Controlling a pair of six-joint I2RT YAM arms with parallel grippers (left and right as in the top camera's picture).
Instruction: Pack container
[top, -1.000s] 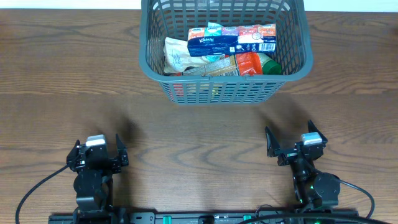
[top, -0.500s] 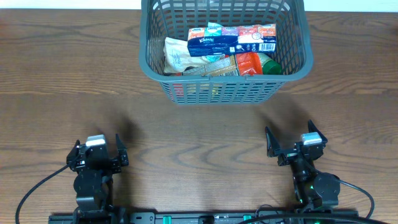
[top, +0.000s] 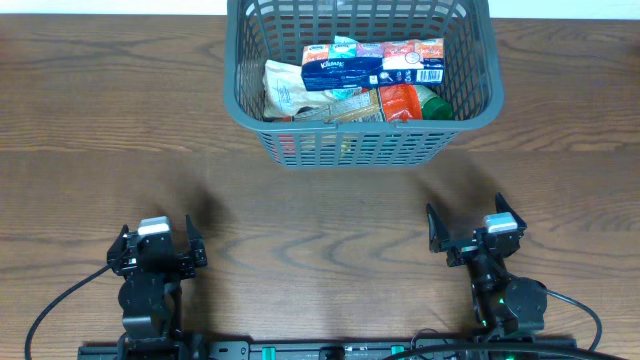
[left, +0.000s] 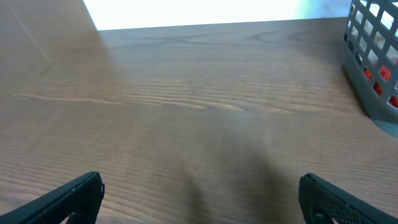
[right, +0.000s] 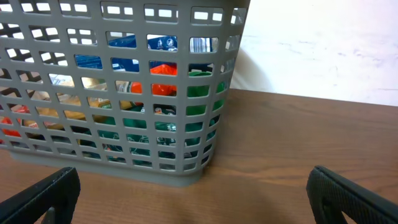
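The container (top: 236, 100) is a large grey lattice basket at the back middle of the table. Inside lie a blue tissue pack (top: 340, 66), a white pouch (top: 284, 88), a red-and-white box (top: 414, 58) and an orange and green packet (top: 412, 101). My left gripper (top: 157, 243) rests open near the front left edge with bare wood between its fingers (left: 68, 198). At the front right my right gripper (top: 476, 226) stands open too, short of the basket's near wall (right: 112, 158). A corner of the basket (left: 372, 56) shows in the left wrist view.
A wooden table (top: 100, 120) runs wide to both sides of the basket. A white wall (right: 323, 43) stands behind the table. Black cables (top: 60, 300) loop by the arm bases at the front edge.
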